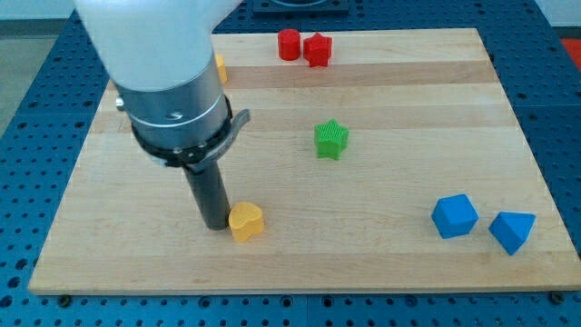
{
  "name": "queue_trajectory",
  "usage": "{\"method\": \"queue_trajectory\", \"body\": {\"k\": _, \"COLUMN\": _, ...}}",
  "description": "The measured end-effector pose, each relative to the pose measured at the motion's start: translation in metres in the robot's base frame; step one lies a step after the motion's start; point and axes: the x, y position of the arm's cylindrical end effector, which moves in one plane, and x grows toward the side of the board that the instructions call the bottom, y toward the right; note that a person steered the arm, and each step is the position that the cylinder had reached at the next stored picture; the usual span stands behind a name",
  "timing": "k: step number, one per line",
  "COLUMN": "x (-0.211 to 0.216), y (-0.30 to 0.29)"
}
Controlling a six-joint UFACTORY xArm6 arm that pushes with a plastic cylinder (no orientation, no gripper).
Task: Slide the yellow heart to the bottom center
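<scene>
Yellow heart sits touching my tip, on the tip's side toward the view's right, low on the wooden board. No jaws exist on this rod, so nothing is gripped; contact is push only. Green star lies up and right of the tip, well apart; blue cube lies far right. Judged progress: heart near the bottom edge but left of centre; a rightward push remains
</scene>
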Motion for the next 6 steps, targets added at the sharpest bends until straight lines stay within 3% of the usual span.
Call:
{"method": "queue_trajectory", "body": {"k": 4, "x": -0.009, "y": 0.046}}
{"method": "queue_trajectory", "body": {"k": 6, "x": 0.011, "y": 0.052}}
